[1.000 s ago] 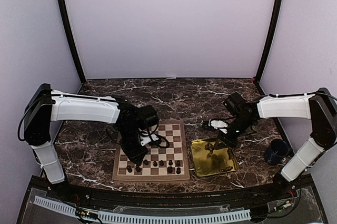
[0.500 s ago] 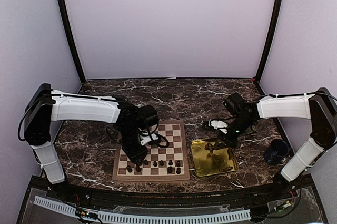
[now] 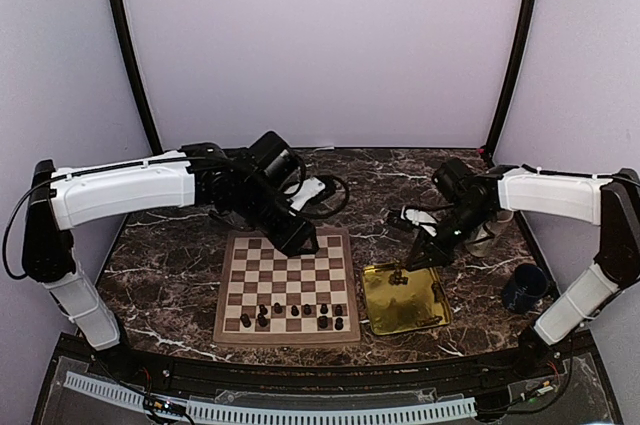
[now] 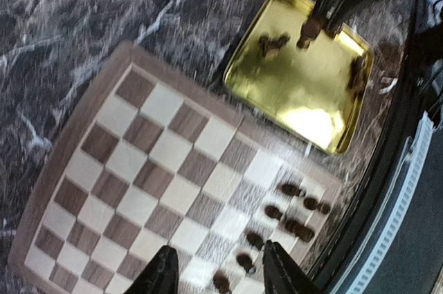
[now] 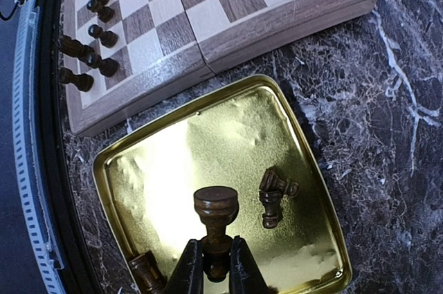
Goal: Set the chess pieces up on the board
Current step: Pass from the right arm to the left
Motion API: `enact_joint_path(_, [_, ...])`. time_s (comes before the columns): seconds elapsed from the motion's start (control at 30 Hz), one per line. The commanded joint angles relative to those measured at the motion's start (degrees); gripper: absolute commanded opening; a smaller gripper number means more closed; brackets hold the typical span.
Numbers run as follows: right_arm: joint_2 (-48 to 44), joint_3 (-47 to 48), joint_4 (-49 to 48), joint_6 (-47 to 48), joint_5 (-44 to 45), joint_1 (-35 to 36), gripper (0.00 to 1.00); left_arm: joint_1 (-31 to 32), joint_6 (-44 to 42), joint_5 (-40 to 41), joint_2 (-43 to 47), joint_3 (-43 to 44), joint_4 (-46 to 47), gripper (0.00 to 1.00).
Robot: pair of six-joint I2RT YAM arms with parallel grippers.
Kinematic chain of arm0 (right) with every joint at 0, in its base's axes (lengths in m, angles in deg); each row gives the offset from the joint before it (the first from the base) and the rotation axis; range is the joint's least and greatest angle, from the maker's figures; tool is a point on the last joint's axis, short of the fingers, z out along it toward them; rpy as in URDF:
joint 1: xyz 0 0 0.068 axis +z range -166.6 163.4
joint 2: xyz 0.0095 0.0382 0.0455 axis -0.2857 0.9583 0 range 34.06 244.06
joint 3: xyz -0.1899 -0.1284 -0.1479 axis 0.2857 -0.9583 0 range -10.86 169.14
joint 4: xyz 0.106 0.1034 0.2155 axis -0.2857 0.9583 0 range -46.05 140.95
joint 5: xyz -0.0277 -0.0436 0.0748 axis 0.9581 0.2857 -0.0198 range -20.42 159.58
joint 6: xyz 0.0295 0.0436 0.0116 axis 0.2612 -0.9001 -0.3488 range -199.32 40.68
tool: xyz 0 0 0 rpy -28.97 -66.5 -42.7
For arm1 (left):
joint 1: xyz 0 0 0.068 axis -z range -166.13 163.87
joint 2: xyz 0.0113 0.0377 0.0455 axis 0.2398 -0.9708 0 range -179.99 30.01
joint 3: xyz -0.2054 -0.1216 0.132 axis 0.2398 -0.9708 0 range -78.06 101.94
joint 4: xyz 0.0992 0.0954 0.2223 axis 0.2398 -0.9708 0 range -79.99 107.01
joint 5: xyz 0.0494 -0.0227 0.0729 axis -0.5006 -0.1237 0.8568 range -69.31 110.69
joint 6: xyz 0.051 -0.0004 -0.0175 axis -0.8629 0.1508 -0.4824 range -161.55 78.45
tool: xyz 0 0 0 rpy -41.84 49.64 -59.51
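Between the closed fingers of the right gripper (image 5: 213,263) sits one of the chess pieces (image 5: 216,212), pinched at its stem. Its long axis runs straight out past the fingertips, with the broad round end farthest from them. It hangs over the gold tray (image 5: 173,162), seemingly off the floor, though the gap is hard to judge. Just beyond the fingertips and a little to one side, two more pieces (image 5: 273,196) lie tipped on the tray, and another (image 5: 145,272) lies close beside the fingers at the near wall. The board (image 5: 228,3) lies ahead of these fingers and to the robot's left, just beside the tray. The pieces already standing (image 5: 90,31) crowd its near rows, so the carry runs leftward towards the open squares among them. The left arm, after taking the piece from the right gripper, looks like the one to place. The left gripper (image 4: 218,263) is spread apart and empty, high above the board (image 4: 159,162), with the standing pieces (image 4: 294,214) below and ahead of its fingertips. A second ago the left arm was low over the board's near left squares. Now it has lifted and swung back to the far edge, leaving the squares free. The right gripper has risen slightly from the tray.
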Motion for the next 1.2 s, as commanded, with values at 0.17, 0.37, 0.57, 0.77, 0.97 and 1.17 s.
enact_joint_path(0.17, [-4.05,8.36,9.45,0.82,-13.35,-4.96,0.12,0.42,11.33,-7.52,3.74,-20.37,61.37,0.46])
enact_joint_path(0.37, [-5.13,14.05,12.36,-0.25,-18.85,-6.64,0.12,0.59,13.79,-13.44,-1.68,-25.7,84.89,0.46])
enact_joint_path(0.57, [-3.67,16.63,13.94,-0.66,-21.11,-6.74,0.12,2.22,15.78,-19.08,-9.82,-21.43,91.43,0.47])
enact_joint_path(0.77, [-3.64,16.84,15.18,0.34,-22.89,-6.76,0.12,2.81,14.77,-23.16,-15.72,-16.29,92.93,0.47])
enact_joint_path(0.97, [-3.88,16.25,15.01,0.09,-22.63,-6.73,0.13,2.81,13.88,-25.66,-18.8,-12.22,92.67,0.44])
enact_joint_path(1.17, [-3.77,15.84,14.76,0.02,-22.52,-6.78,0.13,2.81,12.19,-27.03,-20.14,-9.7,90.03,0.29])
